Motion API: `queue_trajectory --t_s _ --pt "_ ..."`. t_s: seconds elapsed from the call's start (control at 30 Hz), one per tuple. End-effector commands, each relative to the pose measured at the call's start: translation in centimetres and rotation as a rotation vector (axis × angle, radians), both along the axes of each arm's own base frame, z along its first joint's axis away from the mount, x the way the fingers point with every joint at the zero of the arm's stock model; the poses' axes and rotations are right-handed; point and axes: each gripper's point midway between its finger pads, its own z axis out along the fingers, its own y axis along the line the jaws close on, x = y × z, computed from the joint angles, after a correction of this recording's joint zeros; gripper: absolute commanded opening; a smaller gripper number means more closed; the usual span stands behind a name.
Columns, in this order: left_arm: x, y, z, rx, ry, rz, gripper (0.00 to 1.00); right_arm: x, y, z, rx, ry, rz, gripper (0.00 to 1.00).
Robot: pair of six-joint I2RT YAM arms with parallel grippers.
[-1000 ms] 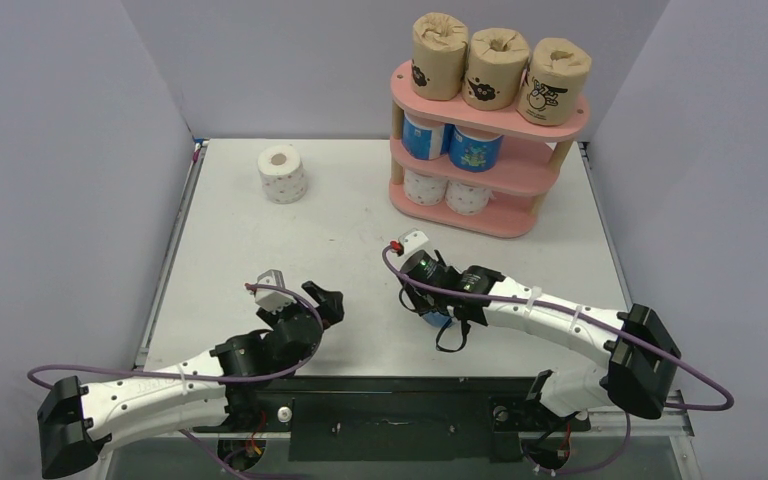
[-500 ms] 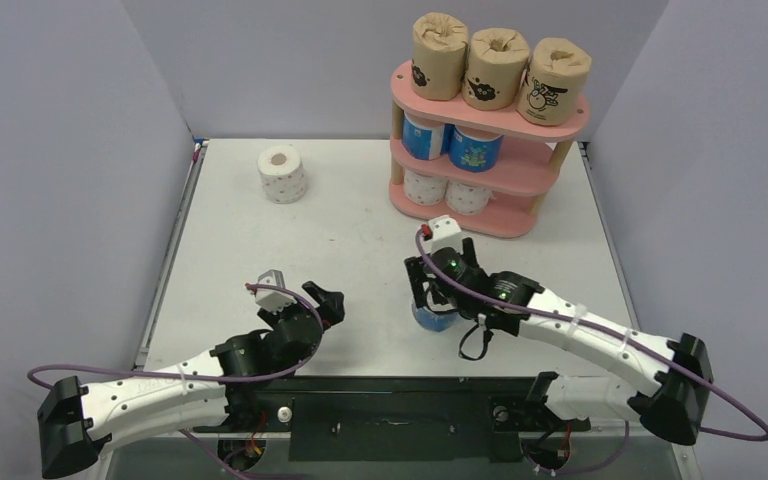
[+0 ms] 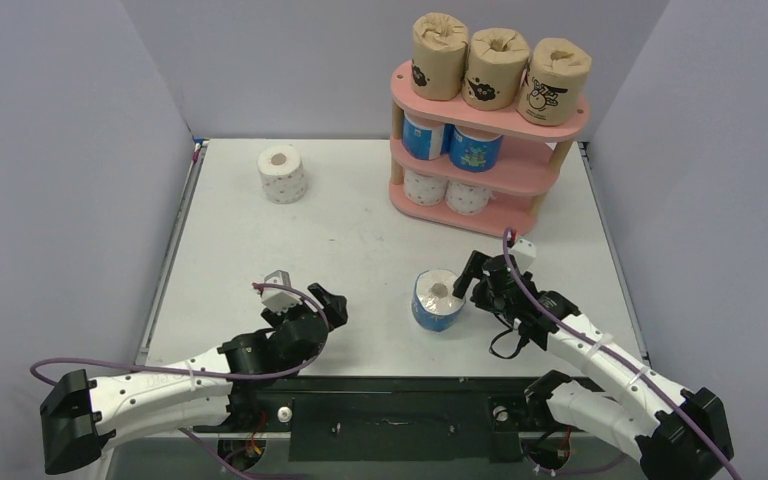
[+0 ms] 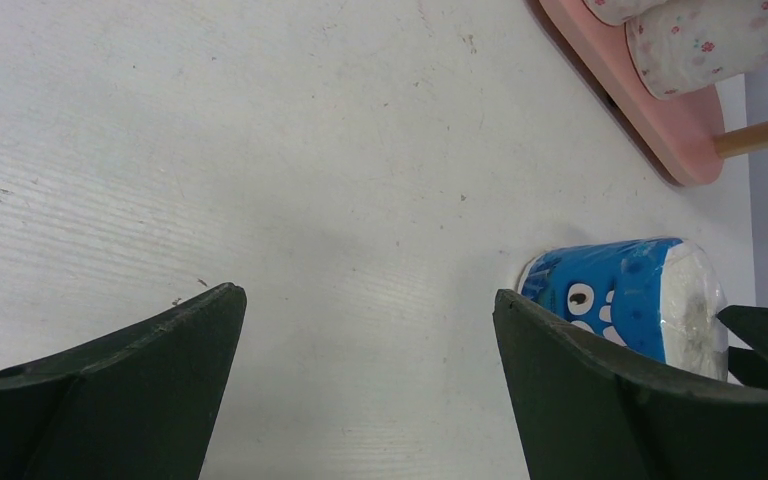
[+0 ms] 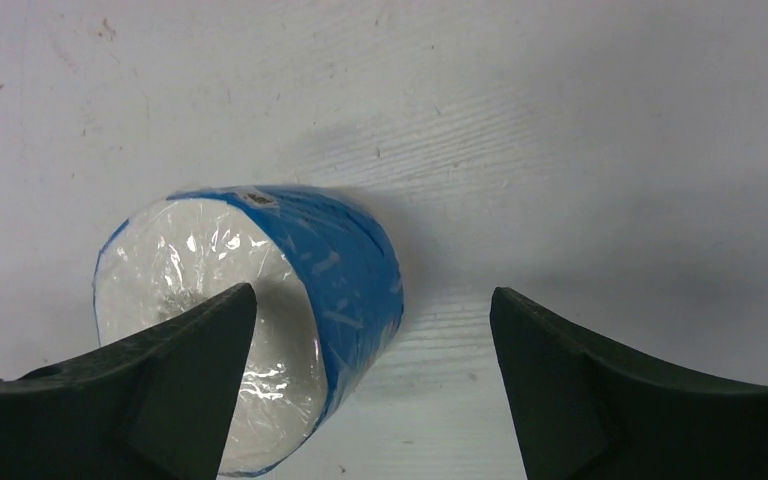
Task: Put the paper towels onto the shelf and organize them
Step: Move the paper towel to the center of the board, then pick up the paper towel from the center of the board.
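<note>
Three brown rolls (image 3: 495, 68) are lined along the top board of the pink shelf (image 3: 493, 222). Two blue rolls (image 3: 474, 148) are held on its middle board and two white dotted rolls (image 3: 467, 196) on the bottom one (all stood on end). A third blue roll (image 3: 436, 300) is seen upright on the table (image 3: 360, 230), with the right gripper (image 3: 475, 283) just beside it, jaws spread wide, nothing gripped. Another white dotted roll (image 3: 282, 174) is found far left. The left gripper (image 3: 328, 302) is spread wide and empty.
</note>
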Motion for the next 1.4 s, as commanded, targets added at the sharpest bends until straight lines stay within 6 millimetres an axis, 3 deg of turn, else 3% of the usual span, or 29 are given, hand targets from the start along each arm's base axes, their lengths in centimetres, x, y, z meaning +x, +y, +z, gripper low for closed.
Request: queue_trajectory --t_s 0.0,0.33,0.63,0.9,1.37 --pt "0.3 -1.0 1.7 -0.066 -0.019 0.000 0.95 0.6 2.7 2.0 0.161 -0.058 0.049 0.81" --pt "0.2 -1.5 1.2 -0.060 -0.003 -0.013 0.95 -0.2 3.4 1.2 0.202 -0.052 0.086 0.84" --pt "0.3 -2.1 0.9 -0.057 0.009 -0.024 0.95 -0.5 3.9 0.2 0.182 -0.019 0.102 0.70" --pt "0.1 -2.3 0.5 -0.062 0.024 -0.031 0.95 -0.6 4.4 -1.0 0.143 0.016 0.115 0.65" --pt "-0.1 -2.1 0.3 -0.076 0.029 -0.029 0.95 -0.6 4.3 -1.3 0.121 0.023 0.101 0.47"
